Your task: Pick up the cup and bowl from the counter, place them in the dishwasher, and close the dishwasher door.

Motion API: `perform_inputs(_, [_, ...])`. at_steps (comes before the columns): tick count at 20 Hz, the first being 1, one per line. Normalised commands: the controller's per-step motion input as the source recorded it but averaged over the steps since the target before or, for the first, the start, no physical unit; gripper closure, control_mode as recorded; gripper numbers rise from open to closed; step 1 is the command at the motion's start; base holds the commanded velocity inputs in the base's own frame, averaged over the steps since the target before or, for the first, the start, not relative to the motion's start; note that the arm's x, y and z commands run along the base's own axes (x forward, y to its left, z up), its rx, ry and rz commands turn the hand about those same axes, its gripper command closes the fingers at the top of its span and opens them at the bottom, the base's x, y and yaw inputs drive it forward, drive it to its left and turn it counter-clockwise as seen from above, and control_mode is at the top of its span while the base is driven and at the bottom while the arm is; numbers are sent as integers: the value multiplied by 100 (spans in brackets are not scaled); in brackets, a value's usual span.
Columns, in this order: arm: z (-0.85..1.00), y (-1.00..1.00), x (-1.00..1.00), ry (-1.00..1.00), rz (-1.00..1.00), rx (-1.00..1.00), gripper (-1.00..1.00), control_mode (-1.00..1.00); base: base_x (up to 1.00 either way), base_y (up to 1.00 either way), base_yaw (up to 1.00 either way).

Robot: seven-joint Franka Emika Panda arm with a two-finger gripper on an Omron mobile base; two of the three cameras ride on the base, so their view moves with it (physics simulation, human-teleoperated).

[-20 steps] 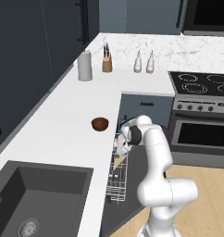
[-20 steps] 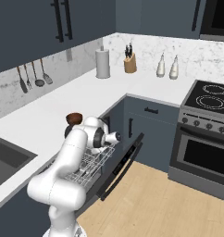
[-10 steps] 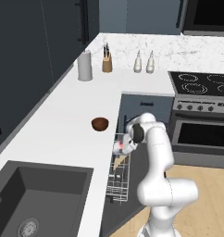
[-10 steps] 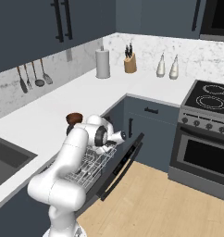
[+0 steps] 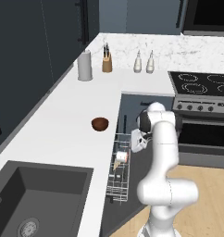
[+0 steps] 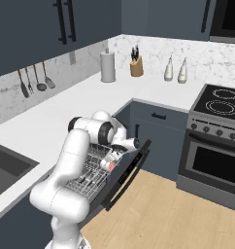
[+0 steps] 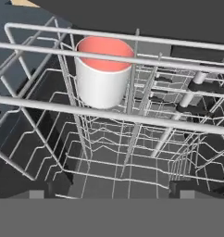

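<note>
A white robot arm bends down over the open dishwasher (image 5: 115,203), whose door (image 6: 126,177) hangs lowered with the white wire rack (image 5: 117,183) pulled out above it. The jaws (image 5: 133,144) are spread wide and hold nothing, hovering just above the rack. The cup (image 7: 103,71), white outside with a pinkish-red inside, rests in the rack, free of the jaws; seen from the hand, its open mouth faces the camera behind the rack wires. The bowl (image 5: 100,123), dark reddish-brown, sits on the white counter (image 5: 63,125) near the edge beside the dishwasher, well apart from the jaws.
</note>
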Motion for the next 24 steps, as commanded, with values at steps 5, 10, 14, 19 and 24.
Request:
perform_inputs(5, [82,9,-35,-15,0,0,-100,-100,0,0,0])
perform_inputs(10, [87,34,-11,-11,1,-2,-100,-100,0,0,0])
perform_inputs(14, [90,39,0,-4,0,-5,-100,-100,0,0,0])
perform_inputs(19, [55,68,0,3,2,-14,-100,-100,0,0,0])
perform_inputs(24, [32,70,0,8,0,-16,-100,-100,0,0,0])
